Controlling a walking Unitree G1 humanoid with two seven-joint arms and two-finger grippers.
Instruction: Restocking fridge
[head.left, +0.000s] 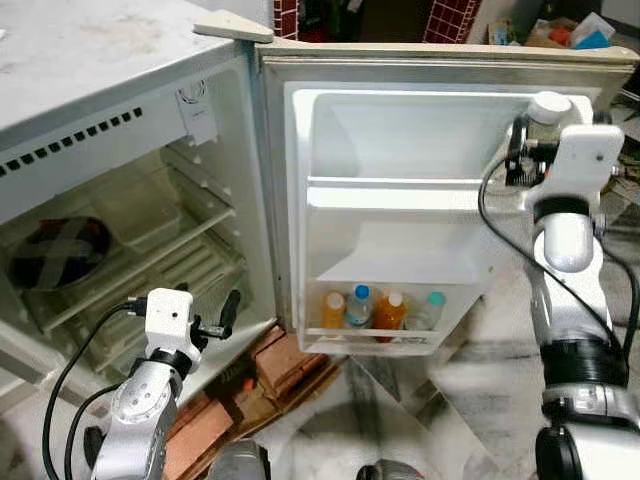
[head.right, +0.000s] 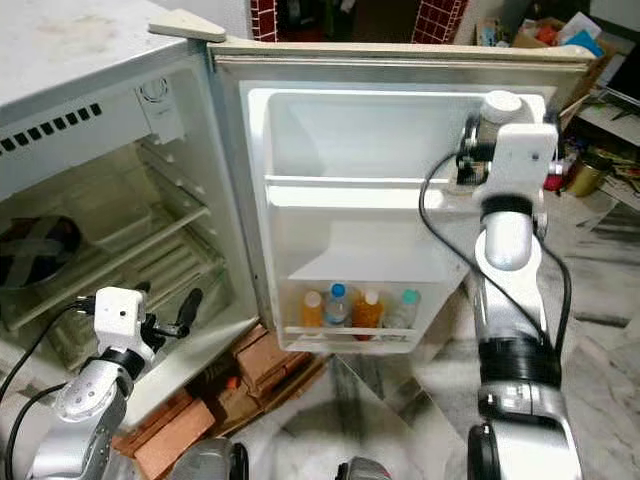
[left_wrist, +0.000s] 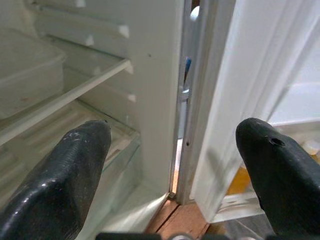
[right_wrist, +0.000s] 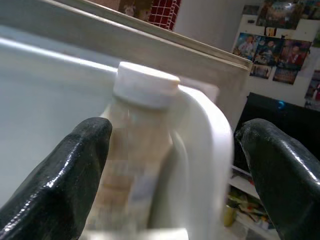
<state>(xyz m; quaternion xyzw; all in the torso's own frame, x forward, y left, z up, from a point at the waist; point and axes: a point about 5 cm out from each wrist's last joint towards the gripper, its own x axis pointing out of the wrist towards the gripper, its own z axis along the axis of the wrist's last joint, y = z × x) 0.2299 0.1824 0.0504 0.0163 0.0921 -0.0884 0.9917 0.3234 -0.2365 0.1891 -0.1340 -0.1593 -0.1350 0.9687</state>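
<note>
Right gripper (right_wrist: 172, 165) is raised at 2 o'clock, fingers spread; left gripper (left_wrist: 172, 165) is low at 8 o'clock, fingers parted.

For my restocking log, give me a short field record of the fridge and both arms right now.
fridge door: open
bottom door shelf: four bottles
upper door shelf: white-capped bottle at its outer end
right gripper: jaws open, raised by that bottle
left gripper: jaws open, low, before the fridge compartment
fridge interior: dark round dish on a shelf
</note>
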